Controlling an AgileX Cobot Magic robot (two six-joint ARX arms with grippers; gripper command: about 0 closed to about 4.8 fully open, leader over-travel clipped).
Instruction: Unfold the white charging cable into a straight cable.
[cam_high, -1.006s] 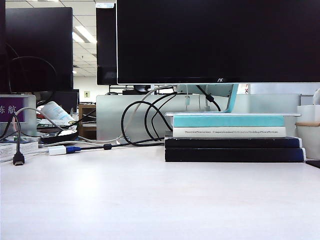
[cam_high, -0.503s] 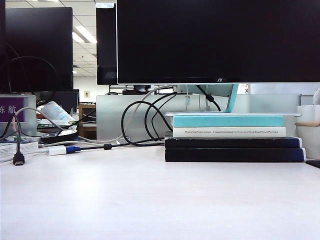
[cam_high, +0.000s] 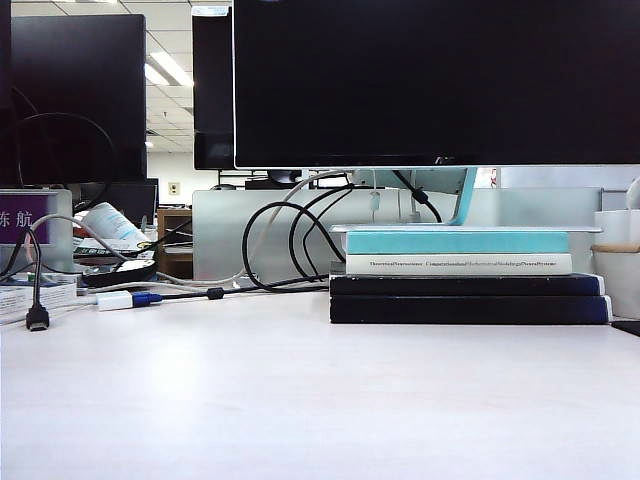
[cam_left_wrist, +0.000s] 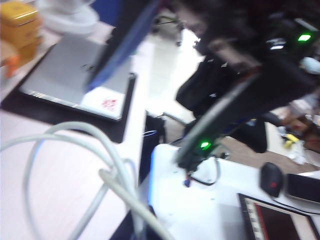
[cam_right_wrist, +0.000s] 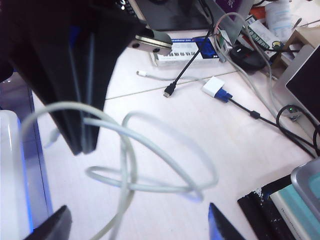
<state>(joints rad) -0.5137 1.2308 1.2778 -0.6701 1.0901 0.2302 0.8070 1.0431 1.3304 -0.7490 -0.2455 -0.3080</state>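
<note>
The white charging cable (cam_right_wrist: 131, 160) hangs in several tangled loops over the pale table in the right wrist view. My left gripper (cam_right_wrist: 82, 145) shows there as a black body, shut on the cable where a strand meets its tip. In the blurred left wrist view the cable (cam_left_wrist: 102, 175) runs in to the spot where the jaws lie, which is out of frame. My right gripper (cam_right_wrist: 137, 227) stands wide open, with nothing between its fingertips (cam_right_wrist: 55, 225). The exterior view shows neither the arms nor the cable.
A white adapter with a blue plug (cam_right_wrist: 216, 86) and a black cable plug (cam_right_wrist: 169, 92) lie further out on the table. A stack of books (cam_high: 460, 280) stands under the monitor (cam_high: 430, 80). The table edge (cam_left_wrist: 142, 150) is near the left gripper.
</note>
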